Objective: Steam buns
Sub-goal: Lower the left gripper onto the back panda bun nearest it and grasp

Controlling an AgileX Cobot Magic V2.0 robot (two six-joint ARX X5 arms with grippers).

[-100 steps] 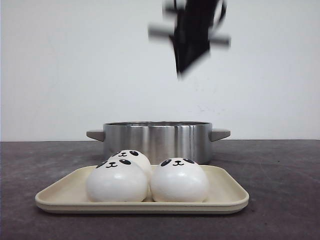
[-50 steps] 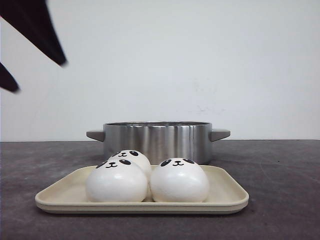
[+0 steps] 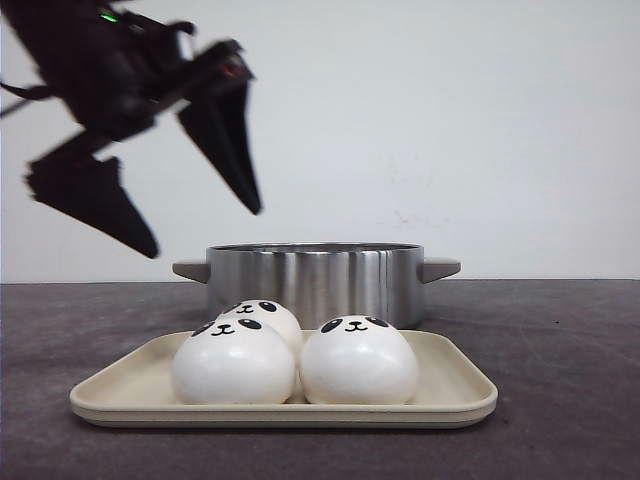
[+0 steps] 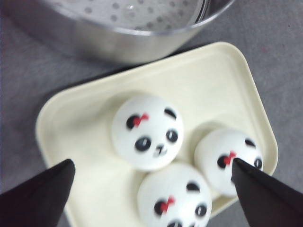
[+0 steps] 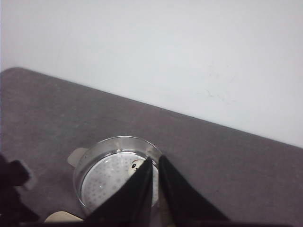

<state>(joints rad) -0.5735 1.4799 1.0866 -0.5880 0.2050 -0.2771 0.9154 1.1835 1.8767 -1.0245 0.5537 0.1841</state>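
Note:
Three white panda-faced buns lie close together on a cream tray point(image 3: 452, 386): one at the front left point(image 3: 233, 362), one at the front right point(image 3: 358, 360), one behind point(image 3: 265, 315). My left gripper point(image 3: 204, 231) hangs open above the tray's left end, empty. From the left wrist the same buns point(image 4: 147, 131) point(image 4: 227, 158) point(image 4: 175, 198) show between the spread fingers of that gripper point(image 4: 151, 162). My right gripper point(image 5: 155, 159) is shut and empty, high above the steel pot point(image 5: 94, 161). A fourth bun point(image 5: 136, 165) lies inside, mostly hidden by a finger.
The steel pot point(image 3: 315, 275) with two side handles stands right behind the tray point(image 4: 213, 80) on the dark grey table; its perforated steamer plate point(image 4: 118, 9) shows from above. A white wall stands behind the table.
The right arm, blurred over the pot a second ago, has left the front view. The left gripper came in from the upper left and dropped toward the tray, open.

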